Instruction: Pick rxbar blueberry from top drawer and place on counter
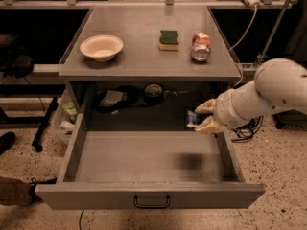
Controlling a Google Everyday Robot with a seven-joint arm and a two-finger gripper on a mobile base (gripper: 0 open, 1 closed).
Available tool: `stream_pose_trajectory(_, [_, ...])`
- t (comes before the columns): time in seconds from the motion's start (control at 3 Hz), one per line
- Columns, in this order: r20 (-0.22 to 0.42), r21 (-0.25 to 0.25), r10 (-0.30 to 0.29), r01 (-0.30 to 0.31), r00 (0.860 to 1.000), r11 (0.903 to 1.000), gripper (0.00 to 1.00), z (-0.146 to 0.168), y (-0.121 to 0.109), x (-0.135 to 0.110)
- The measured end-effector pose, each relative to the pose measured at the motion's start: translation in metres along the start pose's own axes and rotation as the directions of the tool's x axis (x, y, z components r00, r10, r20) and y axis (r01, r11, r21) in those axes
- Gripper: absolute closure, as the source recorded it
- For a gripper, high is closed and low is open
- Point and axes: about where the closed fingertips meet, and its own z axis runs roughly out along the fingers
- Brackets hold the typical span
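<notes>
In the camera view, the end effector (202,117) pinches the rxbar blueberry (191,119) between its two tan fingers (206,106), holding it over the open top drawer (129,164) at about 2 o'clock of the drawer floor. At 12 o'clock beyond, the counter (139,59) carries a bowl (101,47), a sponge (169,39) and a can (200,47).
</notes>
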Motion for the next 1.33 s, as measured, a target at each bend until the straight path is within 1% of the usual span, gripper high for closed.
stream_pose_trajectory(0.33, [0.149,0.026,-0.040,0.037,0.988,0.9990,1.00,-0.031,-0.019,-0.034])
stream_pose_trajectory(0.67, [0.217,0.064,-0.066,0.054,0.974,0.9965,1.00,-0.051,-0.036,-0.065])
stream_pose_trajectory(1.0, [0.217,0.067,-0.068,0.055,0.974,0.9963,1.00,-0.051,-0.037,-0.066])
stream_pose_trajectory(1.33, [0.215,0.070,-0.068,0.054,0.974,0.9961,1.00,-0.050,-0.060,-0.086])
